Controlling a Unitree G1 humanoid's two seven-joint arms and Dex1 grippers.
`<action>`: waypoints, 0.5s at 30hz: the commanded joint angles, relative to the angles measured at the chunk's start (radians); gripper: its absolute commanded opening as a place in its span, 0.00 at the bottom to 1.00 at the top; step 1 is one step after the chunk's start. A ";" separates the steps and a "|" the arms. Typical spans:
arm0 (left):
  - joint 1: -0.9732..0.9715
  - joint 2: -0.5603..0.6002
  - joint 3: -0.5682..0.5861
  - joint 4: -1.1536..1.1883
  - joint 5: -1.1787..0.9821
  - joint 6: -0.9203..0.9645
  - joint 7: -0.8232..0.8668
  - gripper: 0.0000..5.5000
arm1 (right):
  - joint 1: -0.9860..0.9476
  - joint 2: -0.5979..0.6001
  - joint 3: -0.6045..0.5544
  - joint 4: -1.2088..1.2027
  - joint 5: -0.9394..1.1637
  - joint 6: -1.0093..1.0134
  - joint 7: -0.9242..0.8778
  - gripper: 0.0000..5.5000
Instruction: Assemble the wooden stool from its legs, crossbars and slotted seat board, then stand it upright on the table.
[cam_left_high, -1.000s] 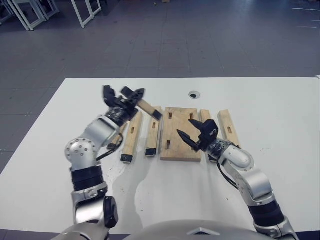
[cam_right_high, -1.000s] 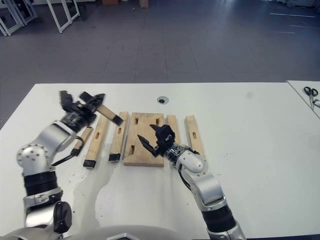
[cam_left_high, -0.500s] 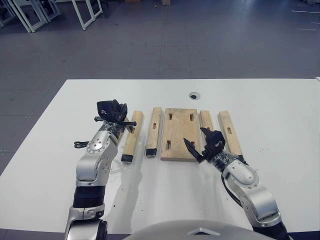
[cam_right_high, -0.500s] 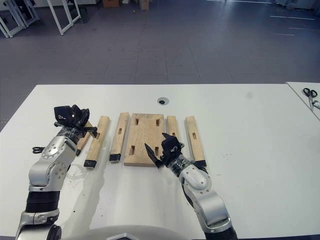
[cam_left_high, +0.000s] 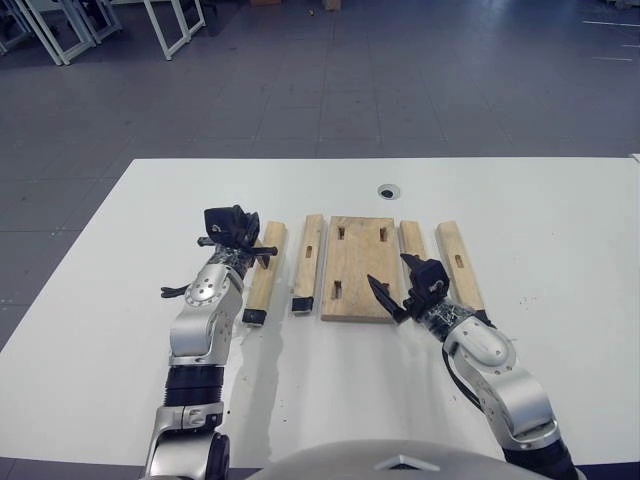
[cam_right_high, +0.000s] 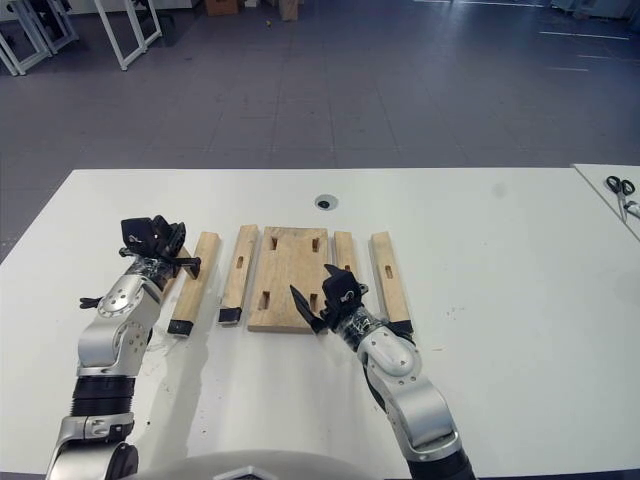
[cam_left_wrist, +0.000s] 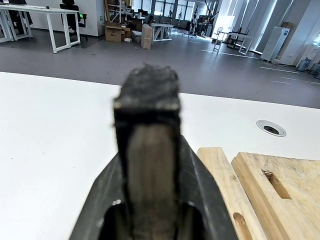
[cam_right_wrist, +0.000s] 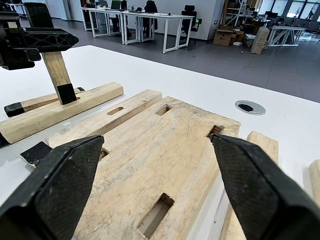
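While the left claw (cam_left_high: 235, 232) clenches a black-tipped crossbar (cam_right_wrist: 56, 70) upright over a leg (cam_left_high: 265, 275) at the seat board's (cam_left_high: 355, 250) nine o'clock, the right claw (cam_left_high: 390, 275) hovers, spread wide, over the board's five o'clock corner on the desk (cam_left_high: 560, 230).

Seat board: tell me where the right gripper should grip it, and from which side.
Grip the seat board at its near short edge, probably, coming low from the robot's side. It lies flat with a leg close along each long side, so only the ends look free; the open right gripper is by that edge.
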 joint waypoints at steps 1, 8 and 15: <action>-0.026 -0.008 0.004 0.039 0.033 -0.016 -0.013 0.08 | -0.015 0.005 -0.004 0.005 -0.006 0.001 -0.002 0.72; -0.023 -0.014 0.024 0.109 0.071 -0.062 -0.012 0.08 | -0.017 0.008 -0.005 0.009 -0.011 -0.007 -0.002 0.72; 0.046 -0.055 0.000 0.213 0.115 -0.041 0.008 0.08 | -0.016 0.012 -0.004 0.005 -0.020 -0.011 -0.003 0.72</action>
